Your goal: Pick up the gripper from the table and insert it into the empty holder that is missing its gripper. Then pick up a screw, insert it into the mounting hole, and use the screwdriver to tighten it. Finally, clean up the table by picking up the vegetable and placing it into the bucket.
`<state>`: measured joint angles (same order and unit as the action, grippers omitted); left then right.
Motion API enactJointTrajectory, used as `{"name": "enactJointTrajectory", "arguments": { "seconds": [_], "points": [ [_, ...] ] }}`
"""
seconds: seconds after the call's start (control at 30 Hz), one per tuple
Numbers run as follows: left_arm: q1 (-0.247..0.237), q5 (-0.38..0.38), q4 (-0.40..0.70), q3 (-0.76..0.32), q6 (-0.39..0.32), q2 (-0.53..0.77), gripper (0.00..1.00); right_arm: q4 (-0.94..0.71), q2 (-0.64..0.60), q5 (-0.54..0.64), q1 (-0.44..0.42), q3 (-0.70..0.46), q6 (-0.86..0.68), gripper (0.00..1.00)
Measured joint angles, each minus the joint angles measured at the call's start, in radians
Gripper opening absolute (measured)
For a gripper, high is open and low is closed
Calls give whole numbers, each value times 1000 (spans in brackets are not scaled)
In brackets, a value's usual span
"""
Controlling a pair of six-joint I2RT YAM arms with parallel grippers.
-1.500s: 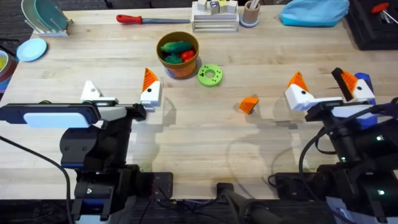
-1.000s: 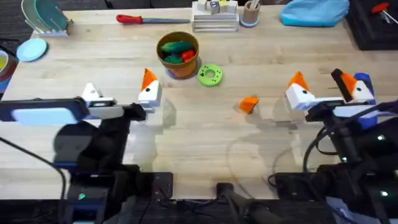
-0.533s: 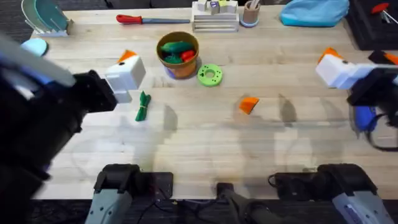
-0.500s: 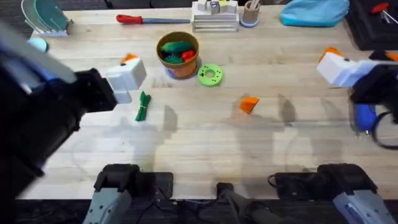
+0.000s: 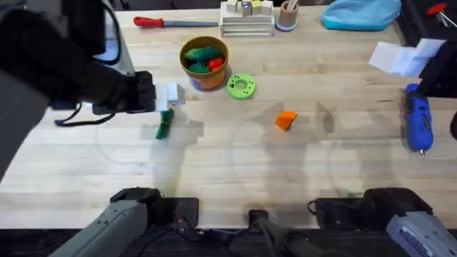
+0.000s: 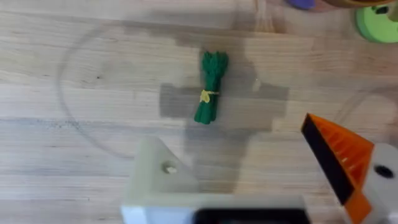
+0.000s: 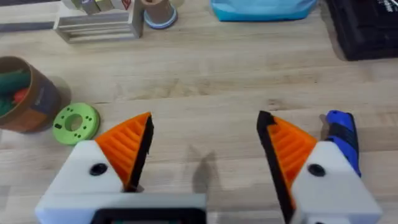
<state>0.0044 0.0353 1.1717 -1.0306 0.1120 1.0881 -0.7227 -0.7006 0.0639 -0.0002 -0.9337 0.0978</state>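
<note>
The loose orange gripper (image 5: pixel 285 120) lies mid-table, apart from both arms. My left gripper (image 5: pixel 166 98) hovers open just above the green vegetable (image 5: pixel 164 123), which lies flat (image 6: pixel 210 87) beyond the fingers. One left finger is the bare white empty holder (image 6: pixel 155 183) with its mounting hole (image 6: pixel 168 168); the other finger carries an orange pad (image 6: pixel 339 158). My right gripper (image 7: pixel 205 155) is open at the far right (image 5: pixel 400 57), empty, both pads on. The blue screwdriver (image 5: pixel 418 125) lies on the table beside it (image 7: pixel 339 134). The bucket (image 5: pixel 205 61) holds toy vegetables. The screw is out of view.
A green disc with holes (image 5: pixel 241 86) sits right of the bucket. A red-handled file (image 5: pixel 168 23), a grey rack (image 5: pixel 246 21) and a blue cloth (image 5: pixel 360 13) line the far edge. The left arm looms dark over the table's left side.
Both arms lifted off the table front. The left gripper swung right to hover over the vegetable. The right gripper moved toward the far right, uncovering the blue screwdriver.
</note>
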Motion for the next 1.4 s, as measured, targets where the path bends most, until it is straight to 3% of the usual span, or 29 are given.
{"name": "enactJointTrajectory", "arguments": {
  "seconds": [0.03,0.23,0.27,0.37,0.43,0.47,0.5,0.67,0.83,0.97,1.1,1.17,1.4],
  "points": [
    [0,2,-2,0,1,19,964,0,0,0,0,0,0,993],
    [0,6,-16,0,-20,61,79,-1,0,0,0,0,0,992],
    [0,6,-17,0,-30,58,47,-4,0,0,0,0,0,991],
    [-28,5,-45,0,-40,23,520,-25,0,0,0,0,0,991],
    [-79,9,-93,0,-45,-23,830,-27,0,0,0,0,0,991],
    [-108,16,-128,0,-44,-48,948,-27,0,0,0,0,0,991],
    [-146,28,-177,0,-46,-79,981,-28,0,0,0,0,0,991],
    [-355,71,-459,0,-53,-217,994,-28,0,0,0,0,0,991],
    [-456,86,-665,-1,-52,-253,994,-29,0,0,0,0,0,993],
    [-493,111,-709,-1,-52,-249,994,-29,0,0,0,0,0,990],
    [-497,123,-553,-1,-52,-251,994,-29,0,0,0,0,0,989],
    [-497,126,-526,-1,-52,-249,993,-29,0,0,0,0,0,990],
    [-497,122,-606,-1,-53,-242,993,-29,0,0,0,0,0,990]
  ]
}}
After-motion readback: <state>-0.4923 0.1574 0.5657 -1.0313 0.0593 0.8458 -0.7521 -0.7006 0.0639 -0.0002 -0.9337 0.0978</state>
